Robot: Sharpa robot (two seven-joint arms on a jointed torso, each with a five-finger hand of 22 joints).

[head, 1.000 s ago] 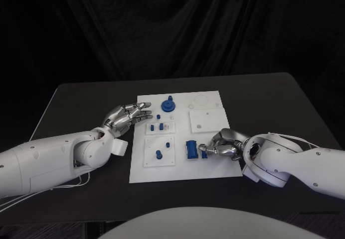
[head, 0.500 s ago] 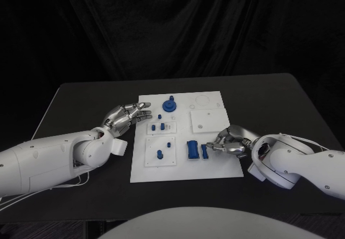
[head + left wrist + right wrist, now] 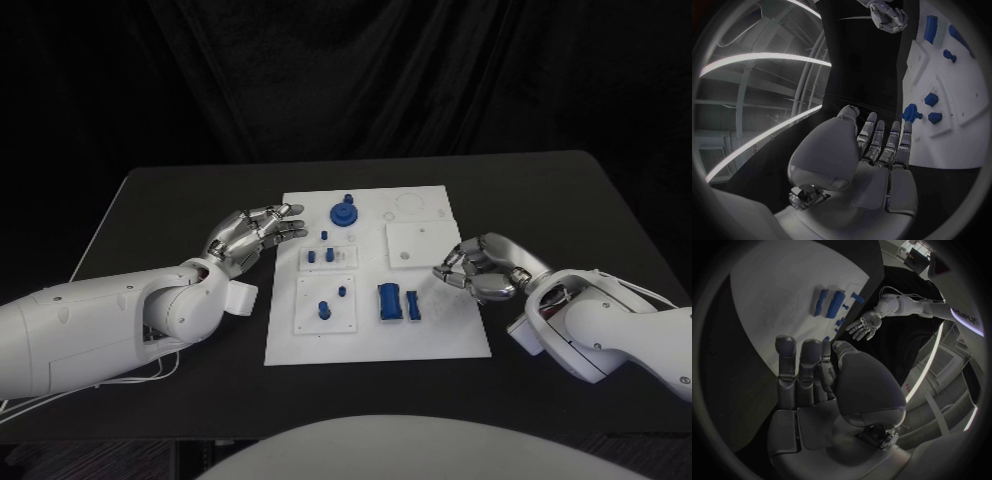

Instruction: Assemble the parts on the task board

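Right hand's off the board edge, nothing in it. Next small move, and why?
Probably draw the right hand further away from the two placed blue parts lying side by side near the task board's front right. It holds nothing and sits at the board's right edge, closest to them. The left hand hovers open at the board's left edge, farther away.

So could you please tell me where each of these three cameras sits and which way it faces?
Head view: on the robot's head, looking down at the task board; both arms, left hand and right hand show.
Left wrist view: behind the left hand, facing along its fingers toward the board.
Right wrist view: behind the right hand, facing the board.
Shared: both wrist views see the board's blue parts and the opposite hand.
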